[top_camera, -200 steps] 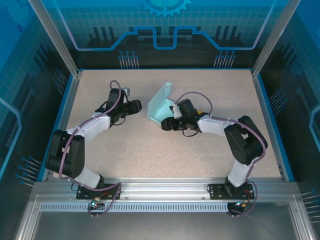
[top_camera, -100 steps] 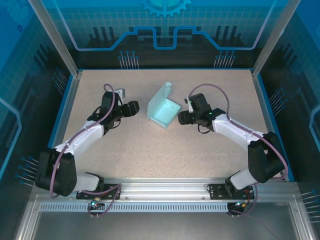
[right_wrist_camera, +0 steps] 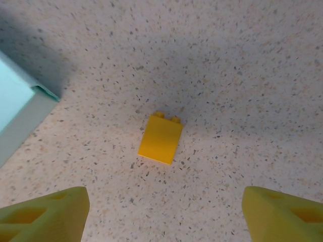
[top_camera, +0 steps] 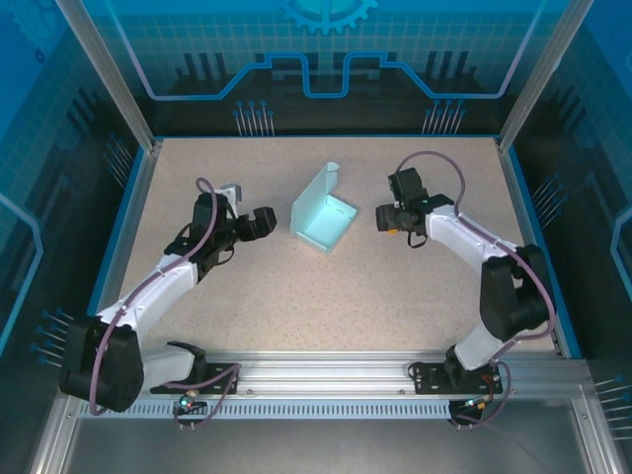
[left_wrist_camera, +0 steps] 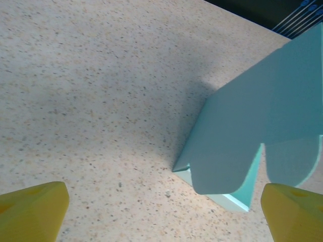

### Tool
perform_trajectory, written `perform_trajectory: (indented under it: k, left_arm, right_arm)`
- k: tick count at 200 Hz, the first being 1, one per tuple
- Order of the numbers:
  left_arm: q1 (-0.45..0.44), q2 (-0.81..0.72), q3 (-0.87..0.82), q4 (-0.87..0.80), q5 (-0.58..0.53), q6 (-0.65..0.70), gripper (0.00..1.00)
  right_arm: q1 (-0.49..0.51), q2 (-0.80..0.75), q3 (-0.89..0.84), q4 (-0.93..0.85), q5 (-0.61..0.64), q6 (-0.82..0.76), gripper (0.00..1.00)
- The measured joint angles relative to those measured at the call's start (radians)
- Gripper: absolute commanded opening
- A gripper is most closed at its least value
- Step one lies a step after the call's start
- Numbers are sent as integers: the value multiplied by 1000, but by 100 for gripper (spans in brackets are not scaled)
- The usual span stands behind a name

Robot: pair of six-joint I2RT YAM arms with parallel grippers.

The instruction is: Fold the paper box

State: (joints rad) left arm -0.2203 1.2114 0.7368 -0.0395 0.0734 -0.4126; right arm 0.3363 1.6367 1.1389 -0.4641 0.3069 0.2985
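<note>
Paper box (top_camera: 323, 219) sat near the middle of the table (top_camera: 296, 306) as a shallow tray. Its lid panel (top_camera: 318, 186) stood upright along the box's far-left side, with rounded tabs on the free edge, as seen in the left wrist view.

Left gripper (top_camera: 263, 223) was to the left of the box and clear of it, jaws spread wide and holding nothing.

Right gripper (top_camera: 385, 217) was to the right of the box, also clear, jaws well apart and empty. A small yellow block (right_wrist_camera: 160, 138) lay on the table beneath it, just right of the box corner and untouched.

Judgement: the tray walls looked formed and the lid was not yet closed, so the closing step was still to come.

The next move would call for the right gripper to go down to the yellow block. Later a gripper would push the lid panel down over the tray and guide the tabs inside the walls. The card was thin, so a light push low on the panel seemed wise.
</note>
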Motion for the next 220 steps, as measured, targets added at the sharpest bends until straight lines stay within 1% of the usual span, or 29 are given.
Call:
perform_trajectory:
  k: [21,50,111,146,175,198,220]
  left_arm:
    - [1,0,0,0,29,-11,99]
    - [1,0,0,1,42,-21,99]
    - [1,10,-1,26,79,-42,99]
    - [1,32,-1,34,95,-58,99]
    - [1,35,-1,48,105,-61,99]
    - [1,35,-1,52,108,-61,99]
    - [1,35,-1,53,108,-60,99]
  right_arm:
    - [-10,69,19,-9,-13,13,78]
    - [-31,150,61,-18,-38,41,75]
    - [-58,276,129,-17,-90,80,68]
    - [-58,316,148,-17,-106,92,58]
    - [-58,332,153,-16,-106,95,48]
    - [-60,333,153,-14,-104,93,42]
    - [-61,333,153,-14,-102,94,38]
